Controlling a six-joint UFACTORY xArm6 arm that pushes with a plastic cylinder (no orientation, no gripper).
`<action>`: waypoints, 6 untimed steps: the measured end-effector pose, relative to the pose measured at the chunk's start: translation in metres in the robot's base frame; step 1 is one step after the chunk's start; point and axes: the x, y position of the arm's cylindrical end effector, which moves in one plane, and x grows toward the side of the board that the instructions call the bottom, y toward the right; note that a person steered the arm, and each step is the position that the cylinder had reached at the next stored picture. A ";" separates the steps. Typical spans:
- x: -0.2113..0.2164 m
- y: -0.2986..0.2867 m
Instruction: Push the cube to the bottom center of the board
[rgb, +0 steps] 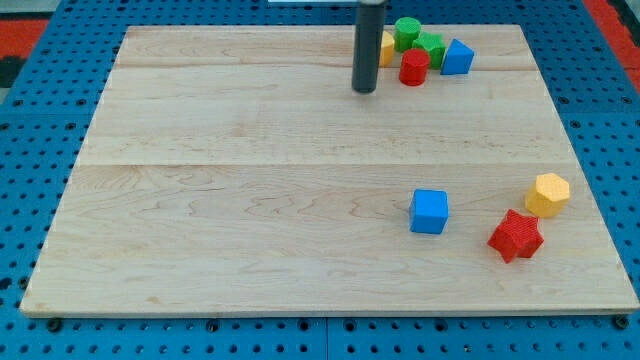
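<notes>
On pale wooden board (250, 200), blue cube (429, 211), smooth-faced

Wooden board (250, 200) with scattered blocks

We see the blue cube (429, 211) resting flat on the desk (250, 200), one face up and its edges turned slightly off the desk's edges. It lies in the desk's lower right part, right of the desk's centre line and a little above its bottom edge. Nothing touches it.
</notes>
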 end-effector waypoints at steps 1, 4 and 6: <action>0.064 0.041; 0.209 0.041; 0.272 0.092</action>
